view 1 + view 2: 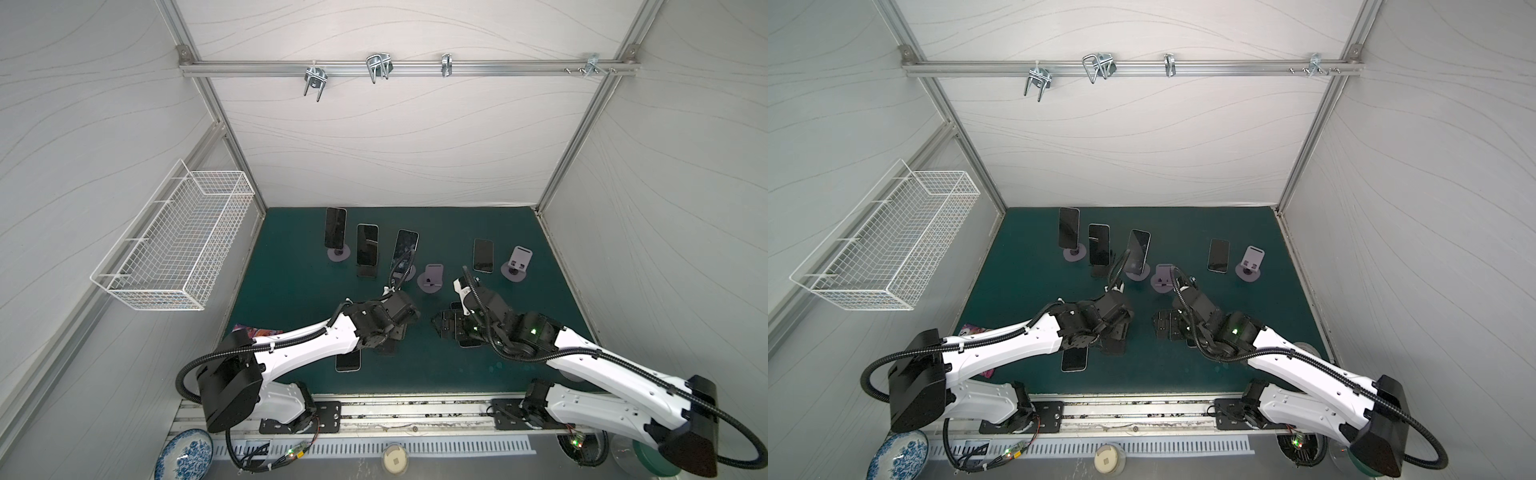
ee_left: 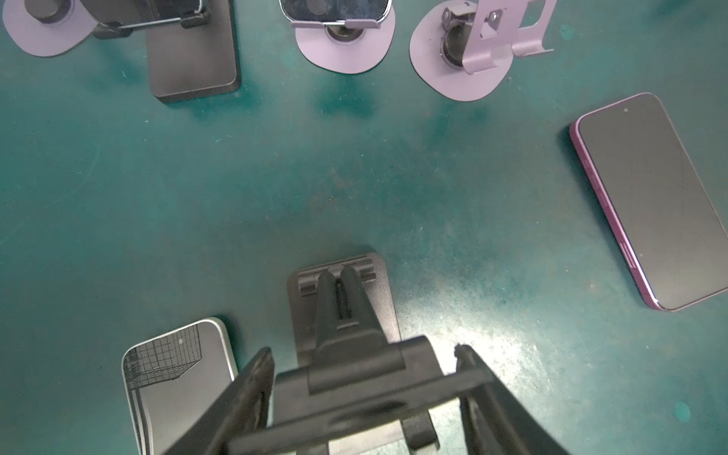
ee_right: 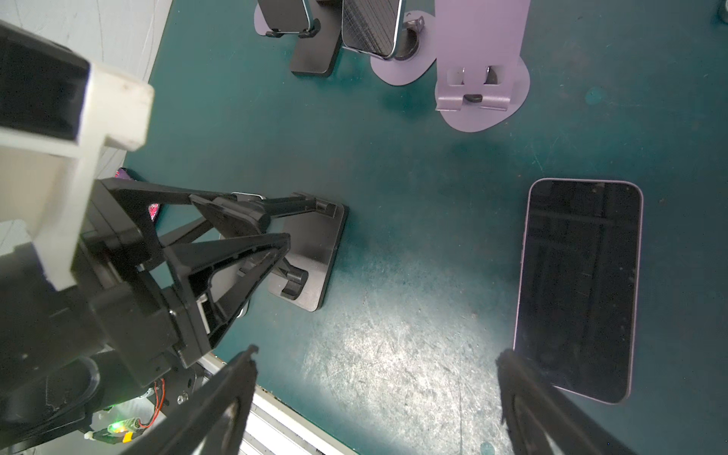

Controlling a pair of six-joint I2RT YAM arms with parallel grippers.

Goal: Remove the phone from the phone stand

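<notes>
- Nearest: a white phone (image 2: 177, 374) lies flat on the green mat (image 2: 275, 177), screen up, just beside the base of the black stand (image 3: 311, 252).
- Left gripper (image 2: 364, 350) is clamped across the black stand's upper plate. No phone sits in that cradle.
- Right gripper (image 3: 376, 352) hangs low over bare mat with its jaws spread wide and nothing between them. A purple phone (image 3: 579, 287) lies flat just beside one finger.
- My reading: this stand is already cleared, so the left's hold is for bracing or shifting it.
- To do that well, keep the base flat on the mat and move it slowly. Steer it away from the white phone so the base does not ride onto the glass.
- Middle of the mat: an empty purple stand (image 1: 431, 277), upright.
- Far left, where the work remains: three phones are propped on stands.
- These are the right-hand phone (image 1: 405, 241) on a purple base, the middle phone (image 1: 367, 243) on a dark base, and the back phone (image 1: 335, 226) on a purple base.
- The three stand close together, so I would take the right-hand one first.
- Grip it by the long edges, lift it along the cradle's slope until it clears the lip, then draw it back. The light bases may tip, so hold the base down with the other arm.
- Far right: a flat phone (image 1: 483, 255) and a second empty stand (image 1: 517, 264), near each other.
</notes>
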